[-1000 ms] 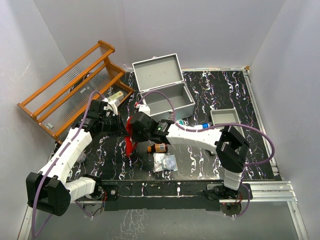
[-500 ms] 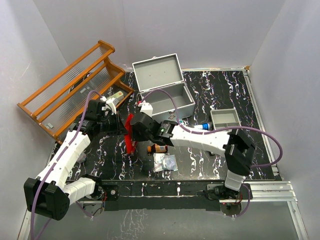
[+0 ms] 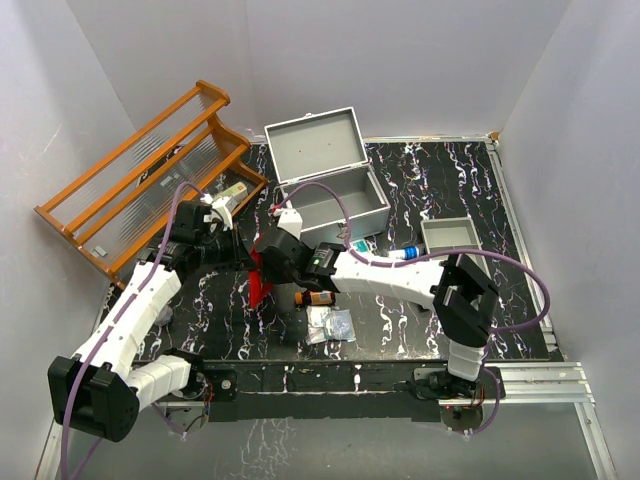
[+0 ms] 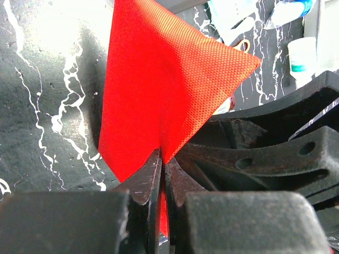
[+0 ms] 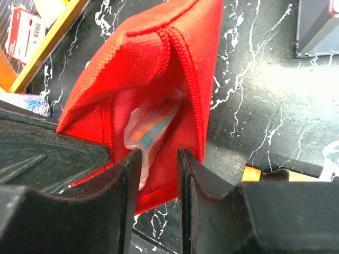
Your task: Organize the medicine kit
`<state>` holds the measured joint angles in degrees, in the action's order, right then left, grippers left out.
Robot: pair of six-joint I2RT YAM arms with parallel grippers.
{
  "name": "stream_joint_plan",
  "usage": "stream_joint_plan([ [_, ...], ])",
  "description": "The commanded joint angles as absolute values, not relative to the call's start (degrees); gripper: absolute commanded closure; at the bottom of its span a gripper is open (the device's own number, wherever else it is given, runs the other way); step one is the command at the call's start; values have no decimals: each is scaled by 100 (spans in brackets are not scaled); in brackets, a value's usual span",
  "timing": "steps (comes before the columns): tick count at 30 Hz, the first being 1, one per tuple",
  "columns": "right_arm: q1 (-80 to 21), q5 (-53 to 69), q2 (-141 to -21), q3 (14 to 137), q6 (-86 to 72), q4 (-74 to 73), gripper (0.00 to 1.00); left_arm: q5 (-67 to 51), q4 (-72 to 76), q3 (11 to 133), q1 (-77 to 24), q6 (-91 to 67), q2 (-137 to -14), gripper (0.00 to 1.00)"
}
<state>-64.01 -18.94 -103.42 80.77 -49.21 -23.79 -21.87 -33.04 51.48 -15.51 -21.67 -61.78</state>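
While the left gripper (image 4: 161, 177) is clamping a corner of the red fabric pouch (image 4: 159, 90) between fully closed fingers and holding it up on edge, the right gripper (image 5: 157, 169) is sitting at the pouch's unzipped mouth with its jaws a narrow gap apart. It is gripping nothing that I can make out. A white plastic packet (image 5: 153, 124) with orange and teal print is lying inside the pouch, its lower end just beside the left-hand finger and possibly touching it.

From both grippers the medicine kit (image 3: 365, 215) is lying farther from the near edge of the table (image 3: 420, 190) and off to the right, near the middle of the far edge. Its long axis is running roughly along that far edge, slightly skewed, and its lid (image 3: 315, 145) is standing open toward the far side. The right gripper is the nearer of the two, so any transfer from pouch to box is looking like a short reach up and to the right for that arm. The left arm seems best placed to steady the pouch.

No contents are showing inside the kit from overhead, though a cable is crossing part of it. The shallow divided tray (image 3: 447, 222) is sitting near the right edge, well apart from the grippers, with nothing visible in its compartments. An orange bottle (image 3: 320, 297) and some clear packets (image 3: 330, 323) are lying loose near the near edge, and a wooden rack (image 3: 150, 175) is leaning at the far left corner.
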Motion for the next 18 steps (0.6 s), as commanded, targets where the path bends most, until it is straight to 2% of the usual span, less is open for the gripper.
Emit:
stream_joint_plan([
  [1,-6401,-1590,-10301,8216,-4752,-1891,67,-2349,-3197,5100,-1565,-2206,-5984,100],
  [5,-6404,-1483,-10257,8047,-4798,-1854,67,-2330,-3211,5098,-1568,-2193,-5969,100],
  [9,-6399,-1440,-10213,7962,-4805,-1775,72,-2337,-3217,5089,-1571,-2193,-5948,100],
  [15,-6407,-1337,-10390,8022,-4804,-1810,74,-2381,-3188,5121,-1570,-2222,-5900,100],
  [18,-6401,-1251,-10423,8031,-4821,-1755,82,-2374,-3183,5115,-1564,-2224,-5883,100],
])
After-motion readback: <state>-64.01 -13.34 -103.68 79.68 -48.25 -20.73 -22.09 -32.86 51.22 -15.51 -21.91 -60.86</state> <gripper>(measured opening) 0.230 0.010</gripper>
